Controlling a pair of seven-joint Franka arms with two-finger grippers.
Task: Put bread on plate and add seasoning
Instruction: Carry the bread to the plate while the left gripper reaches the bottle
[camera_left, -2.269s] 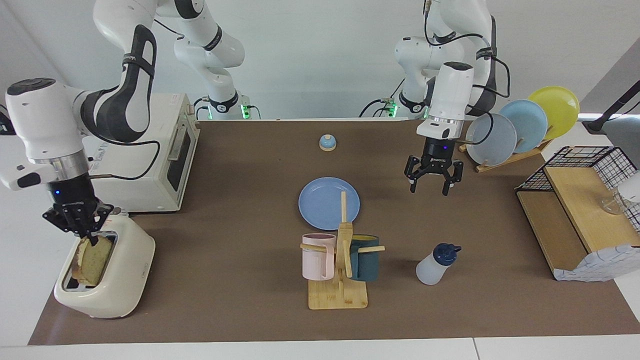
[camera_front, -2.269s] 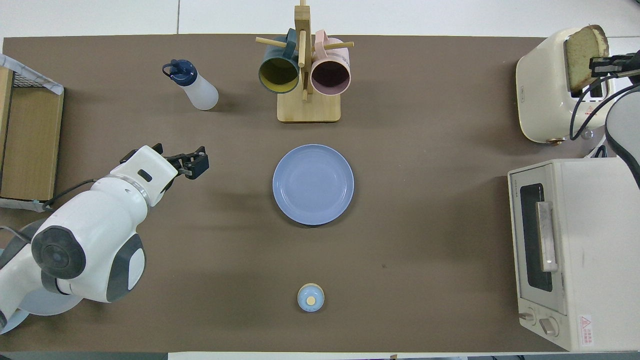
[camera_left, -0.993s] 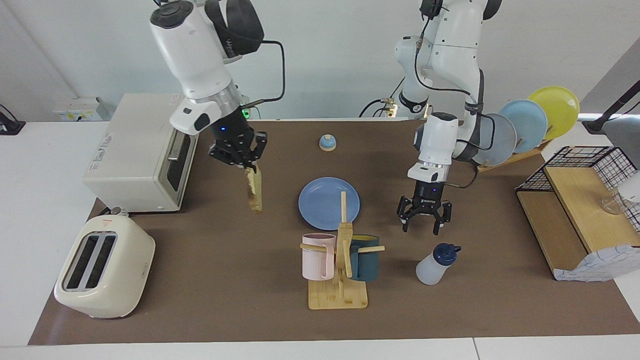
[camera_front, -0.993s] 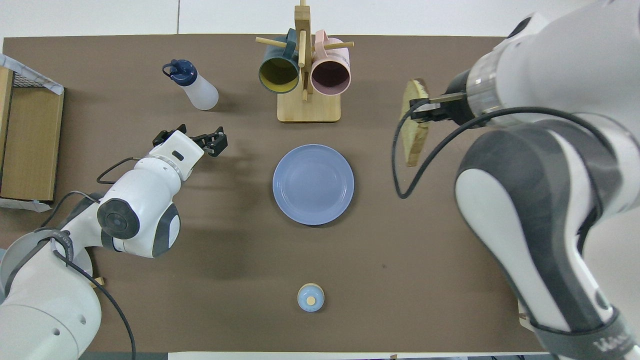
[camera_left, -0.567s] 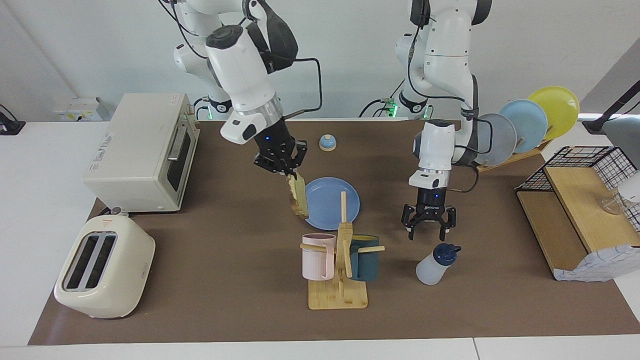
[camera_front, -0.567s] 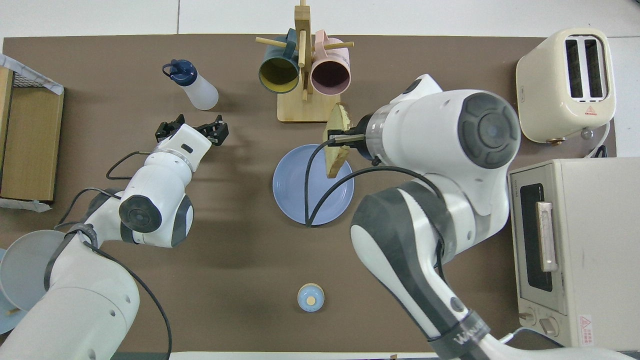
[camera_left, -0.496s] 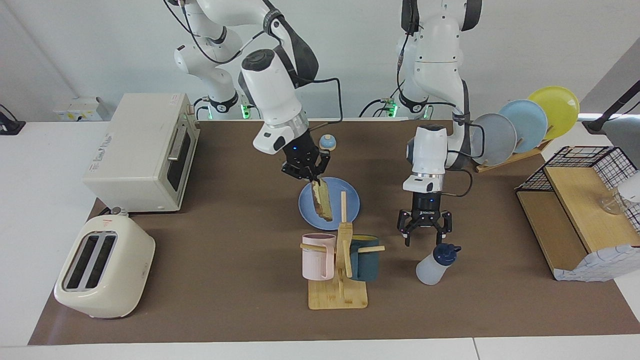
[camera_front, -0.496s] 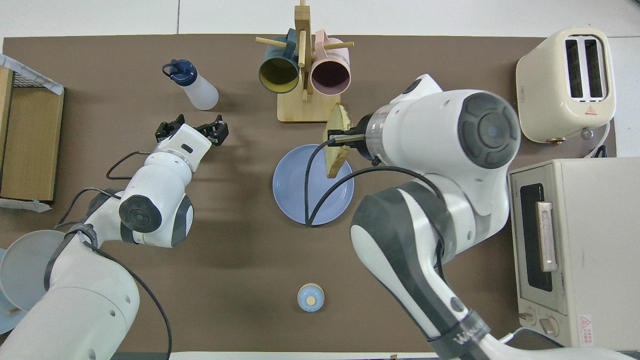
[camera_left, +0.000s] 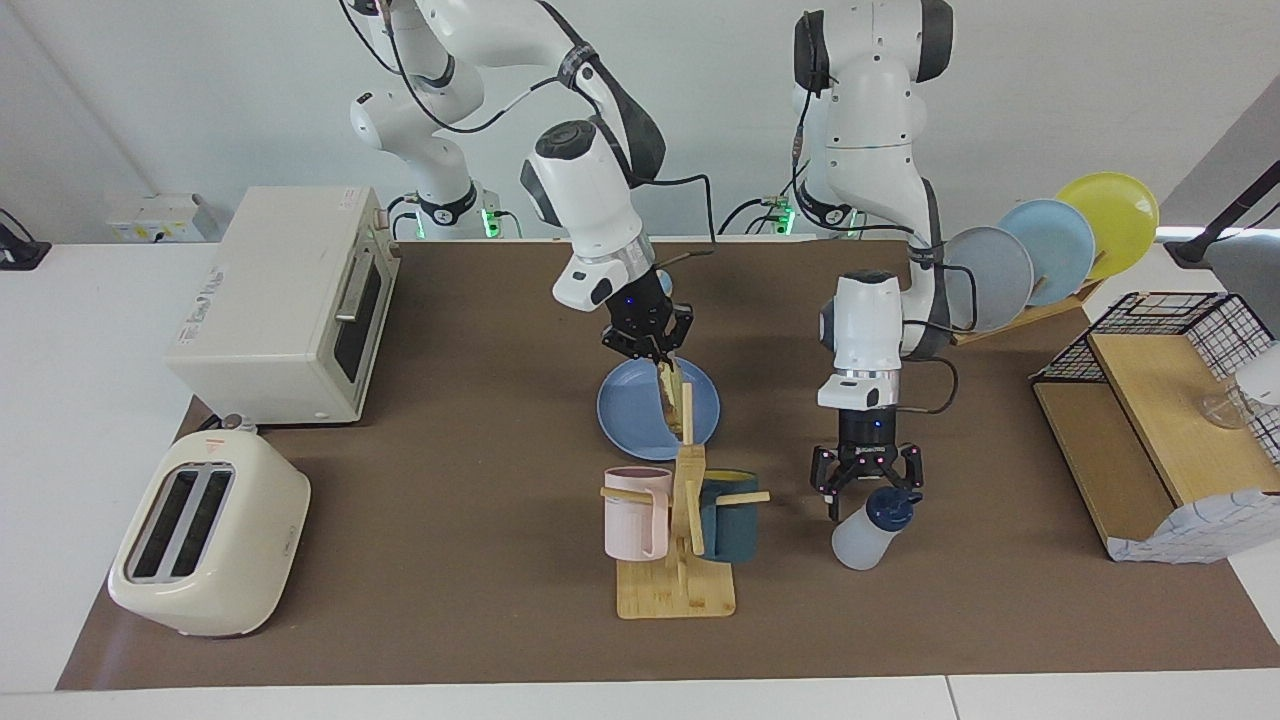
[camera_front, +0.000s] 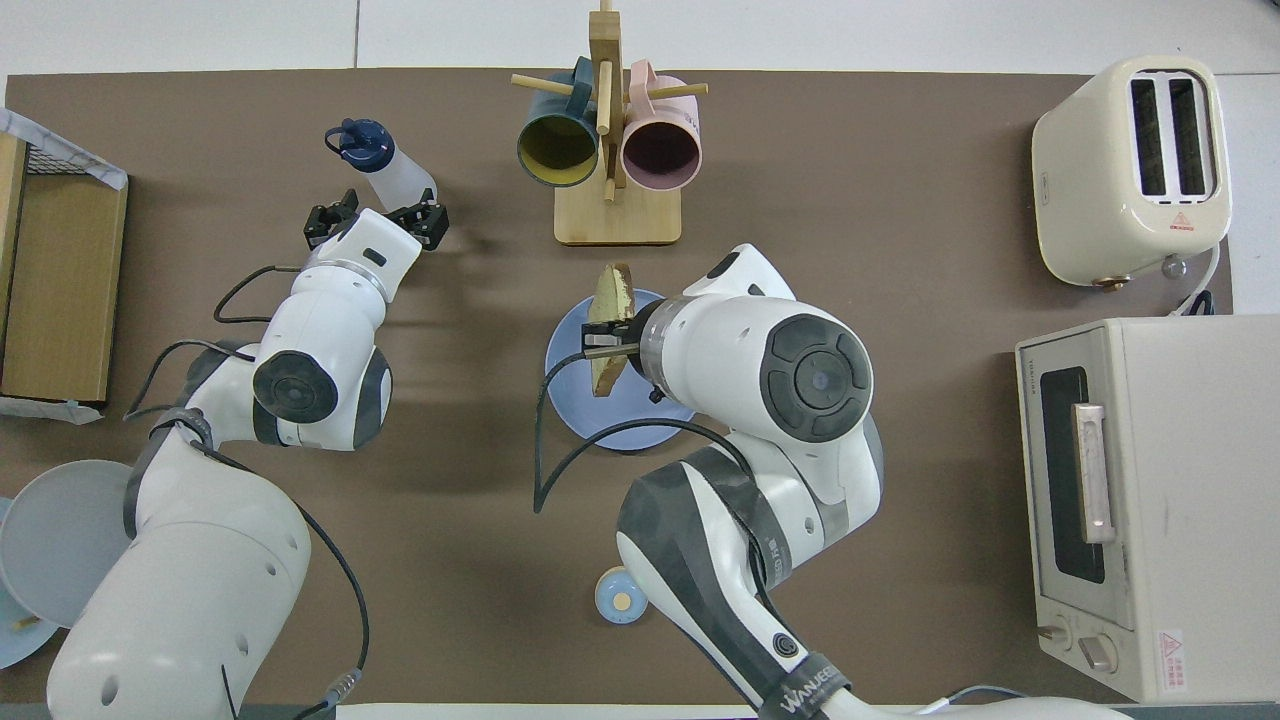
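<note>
The right tool (camera_left: 651, 352), clamped on the bread (camera_left: 670, 398), holds the slice on edge over the blue plate (camera_left: 625, 412) at mid-bench. The left tool (camera_left: 866, 487), fingers apart, hangs just by the seasoning (camera_left: 862, 530) bottle's white body, beside the mug rack (camera_left: 678, 530).

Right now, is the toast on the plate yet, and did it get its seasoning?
Done: the toaster is empty.
In hand: the right gripper holds the bread upright over the plate.
Left: lay it flat. The left gripper is open beside the seasoning.
</note>
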